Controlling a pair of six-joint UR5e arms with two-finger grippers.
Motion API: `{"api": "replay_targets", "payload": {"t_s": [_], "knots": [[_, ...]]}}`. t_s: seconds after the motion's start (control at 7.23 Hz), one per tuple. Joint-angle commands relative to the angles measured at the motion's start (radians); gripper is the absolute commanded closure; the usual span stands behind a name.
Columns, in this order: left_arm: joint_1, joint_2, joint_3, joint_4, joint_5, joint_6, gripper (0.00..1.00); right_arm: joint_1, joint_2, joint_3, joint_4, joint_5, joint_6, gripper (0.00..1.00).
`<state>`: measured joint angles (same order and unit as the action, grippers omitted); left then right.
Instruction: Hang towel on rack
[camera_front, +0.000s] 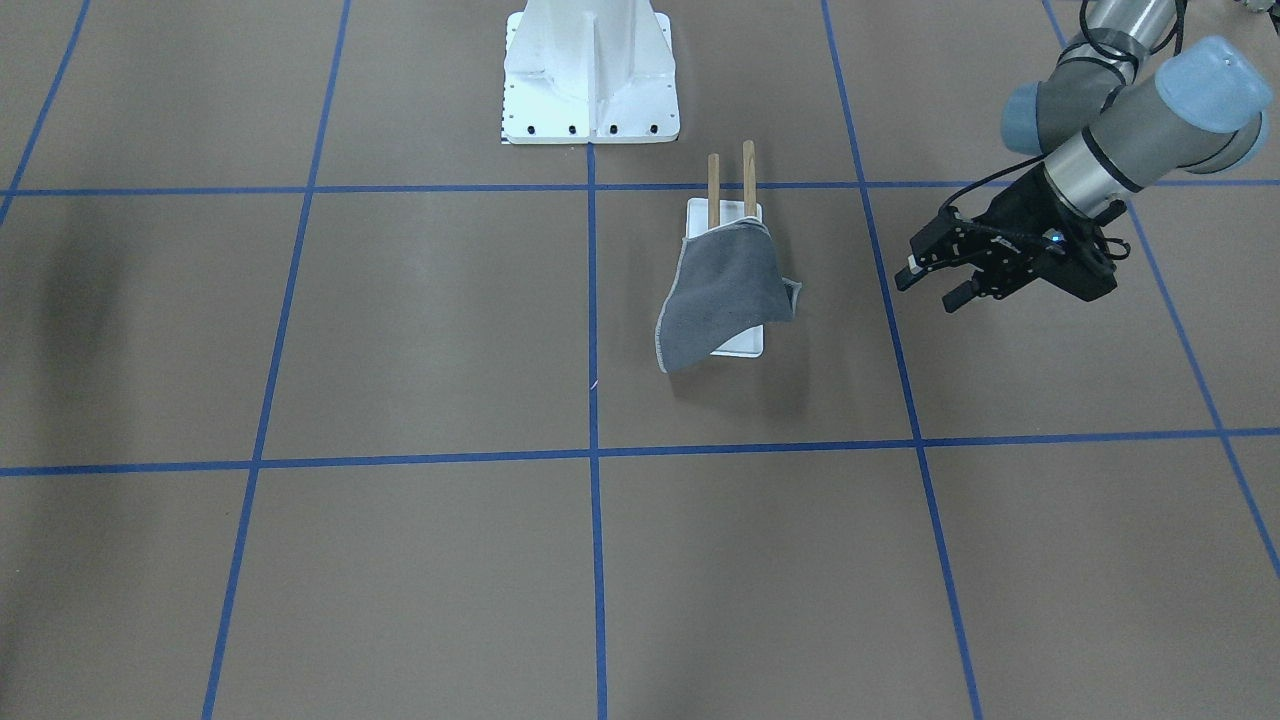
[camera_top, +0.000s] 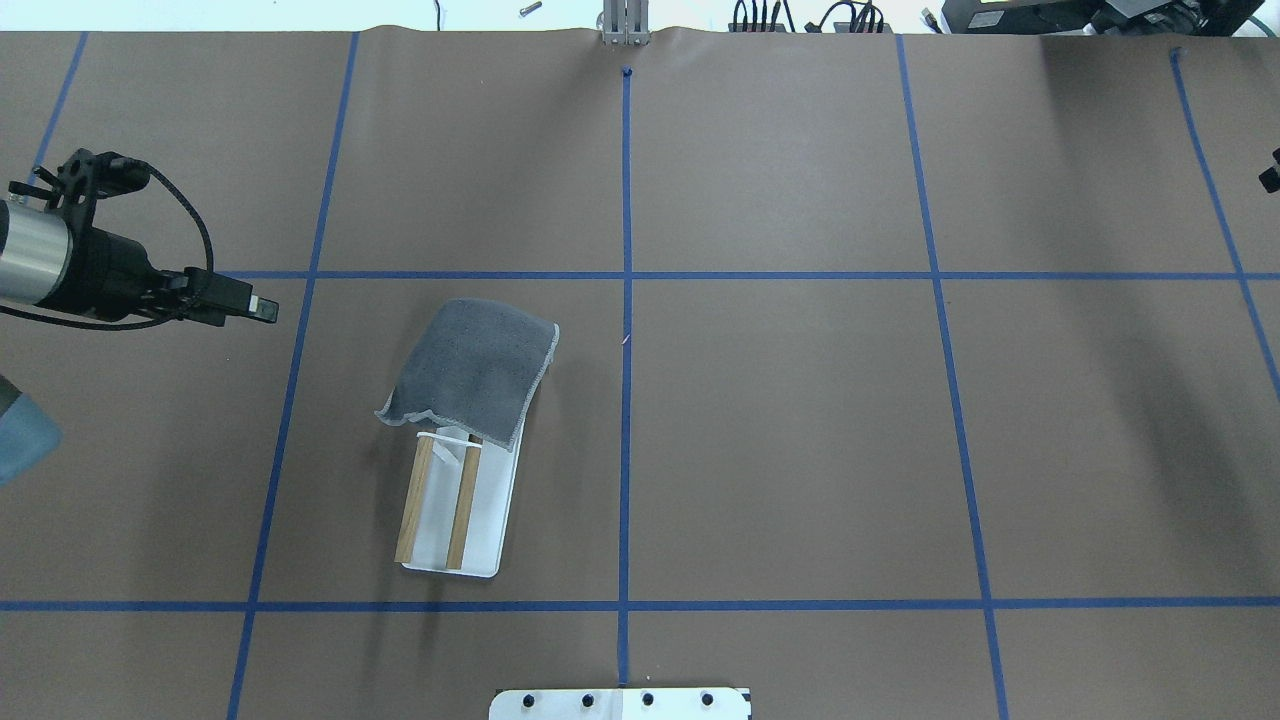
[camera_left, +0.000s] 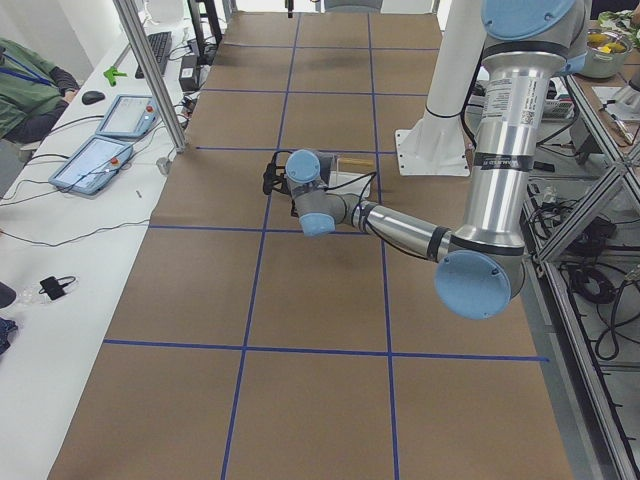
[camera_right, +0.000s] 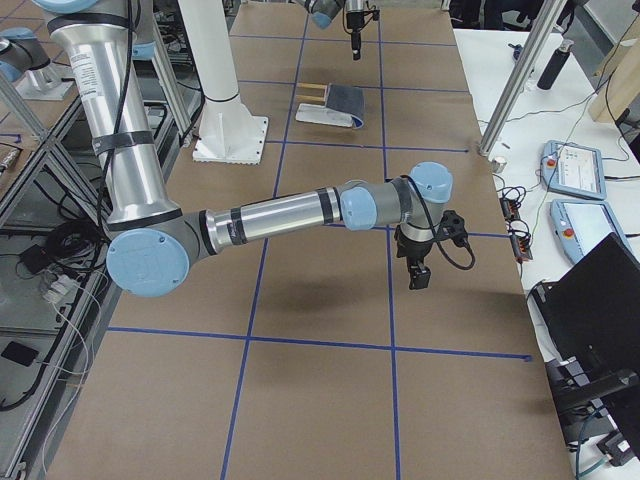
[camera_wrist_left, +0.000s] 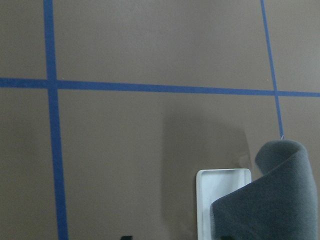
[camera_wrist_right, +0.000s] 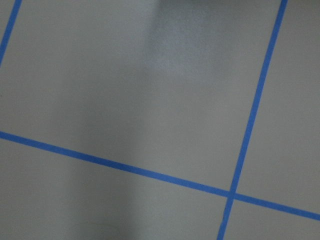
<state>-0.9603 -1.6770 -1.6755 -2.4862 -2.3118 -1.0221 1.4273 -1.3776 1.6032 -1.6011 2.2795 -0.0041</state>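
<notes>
Grey towel (camera_front: 725, 290) hangs over one end of the rack (camera_front: 748, 180) on the bench (camera_front: 400, 350) as the left tool (camera_front: 930, 288), jaws apart and empty, ought to retreat wide, not brushing the cloth.

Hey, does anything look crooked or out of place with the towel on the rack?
Yes. The towel hangs askew, draped over just one end of the rack's two dowels, the end away from the robot, with a corner drooping past the white base. Most of both dowels is bare. Nothing looks damaged.
</notes>
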Motion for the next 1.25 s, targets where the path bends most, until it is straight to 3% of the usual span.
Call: {"api": "replay_targets", "payload": {"t_s": [0.0, 0.55, 0.69, 0.97, 1.11], "knots": [[-0.128, -0.001, 0.034, 0.172, 0.000, 0.293, 0.01, 0.030, -0.119, 0.010, 0.007, -0.002, -0.002, 0.00], [-0.470, -0.082, 0.045, 0.850, 0.002, 1.076, 0.01, 0.116, -0.210, 0.008, 0.010, -0.009, -0.056, 0.00], [-0.553, -0.086, 0.074, 0.928, 0.003, 1.214, 0.01, 0.126, -0.216, 0.006, 0.012, -0.011, -0.056, 0.00], [-0.598, -0.064, 0.217, 0.923, 0.002, 1.244, 0.01, 0.128, -0.218, 0.006, 0.012, -0.011, -0.056, 0.00], [-0.645, -0.040, 0.240, 0.903, -0.001, 1.237, 0.01, 0.128, -0.218, 0.006, 0.012, -0.011, -0.056, 0.00]]}}
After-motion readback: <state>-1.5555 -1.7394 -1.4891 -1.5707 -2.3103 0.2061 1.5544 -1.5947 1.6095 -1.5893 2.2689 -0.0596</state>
